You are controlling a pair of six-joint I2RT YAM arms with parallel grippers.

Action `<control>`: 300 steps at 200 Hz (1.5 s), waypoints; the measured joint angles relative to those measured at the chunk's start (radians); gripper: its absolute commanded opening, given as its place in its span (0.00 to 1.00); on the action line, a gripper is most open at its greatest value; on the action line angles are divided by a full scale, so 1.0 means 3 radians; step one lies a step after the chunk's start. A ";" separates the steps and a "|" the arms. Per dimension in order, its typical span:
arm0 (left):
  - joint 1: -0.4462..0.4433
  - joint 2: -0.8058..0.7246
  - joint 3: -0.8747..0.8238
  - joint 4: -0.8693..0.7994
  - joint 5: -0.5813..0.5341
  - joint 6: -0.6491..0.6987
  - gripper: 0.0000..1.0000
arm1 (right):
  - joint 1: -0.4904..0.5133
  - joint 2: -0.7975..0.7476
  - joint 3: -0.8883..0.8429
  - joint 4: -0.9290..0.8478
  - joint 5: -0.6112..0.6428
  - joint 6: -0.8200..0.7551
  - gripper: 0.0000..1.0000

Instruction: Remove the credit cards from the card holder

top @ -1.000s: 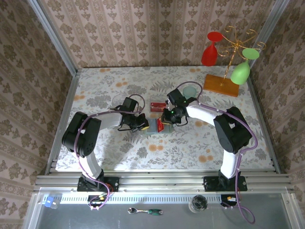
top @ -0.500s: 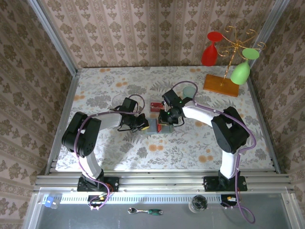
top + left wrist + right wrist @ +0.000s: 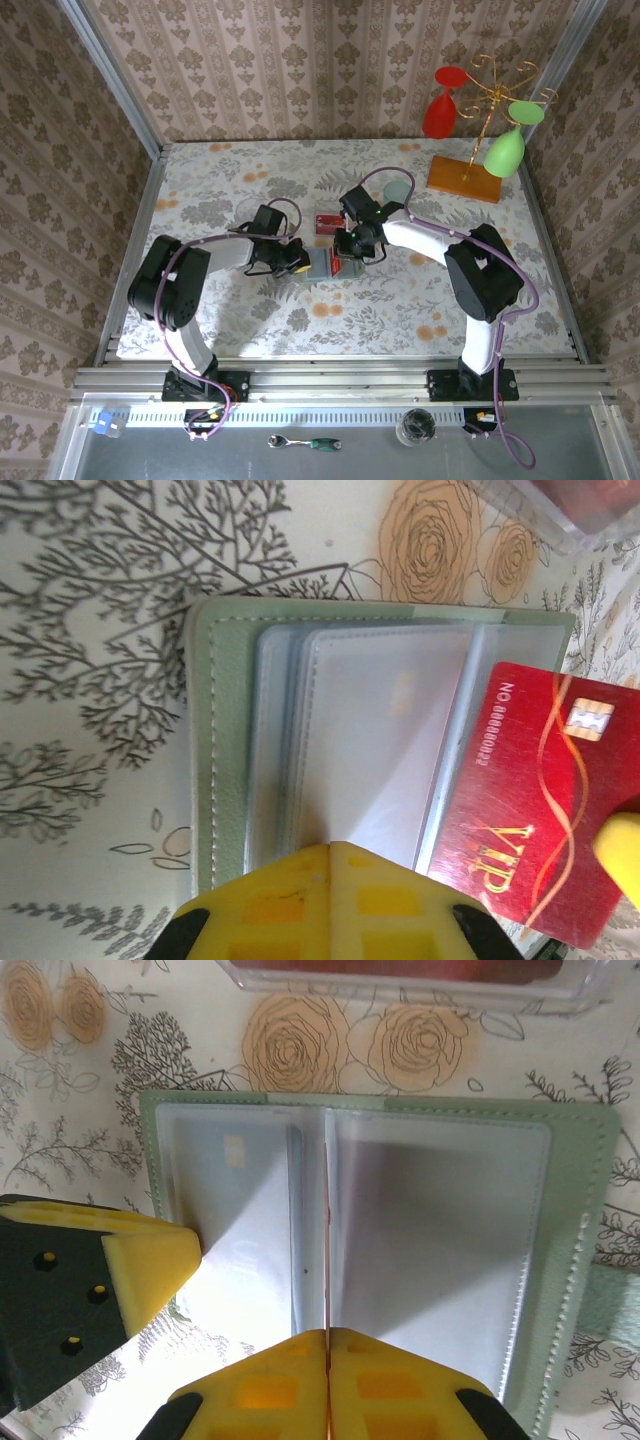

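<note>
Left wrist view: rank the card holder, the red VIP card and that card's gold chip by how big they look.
1. card holder: largest, though its lower part is cut off.
2. red VIP card: clearly smaller; it may sit nearer the camera and look bigger than it is.
3. gold chip: plainly smallest.

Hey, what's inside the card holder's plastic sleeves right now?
The card holder lies open; its frosted sleeves show only a faint yellowish patch. The right gripper pinches a red card by the crease. Sleeves underneath are covered.
</note>
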 measured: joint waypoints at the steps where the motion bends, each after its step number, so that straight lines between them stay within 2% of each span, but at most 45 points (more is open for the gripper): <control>1: 0.0001 -0.0001 0.0000 0.0000 0.0001 0.0003 0.00 | -0.0001 -0.0003 0.0004 -0.0003 0.0001 0.0000 0.08; 55: 0.0047 -0.0086 -0.0052 -0.0114 -0.0017 0.0066 0.00 | -0.0076 -0.0130 0.0128 -0.0197 0.0022 -0.0322 0.08; 82: 0.0047 -0.0118 -0.0052 -0.0181 -0.0028 0.0070 0.02 | -0.0149 -0.0136 0.0214 -0.0264 0.0020 -0.0716 0.07; 123: 0.0047 -0.0196 -0.0036 -0.0178 -0.0029 0.0080 0.04 | -0.0219 -0.0134 0.0348 -0.0490 0.0011 -0.1778 0.08; 153: 0.0047 -0.0144 0.0042 -0.0188 -0.0038 0.0117 0.04 | -0.0224 -0.0034 0.0746 -0.0792 0.0047 -0.2675 0.07; 183: 0.0047 -0.0074 0.0120 -0.0229 -0.0069 0.0160 0.04 | -0.0224 0.0116 0.1099 -0.1024 0.0141 -0.3301 0.08; 246: 0.0047 0.0074 0.0254 -0.0370 -0.0149 0.0256 0.04 | -0.0224 0.0498 0.1726 -0.1408 0.0206 -0.3970 0.08; 300: 0.0066 0.0090 0.0340 -0.0455 -0.0200 0.0317 0.03 | -0.0259 0.0790 0.2166 -0.1609 0.0238 -0.4298 0.07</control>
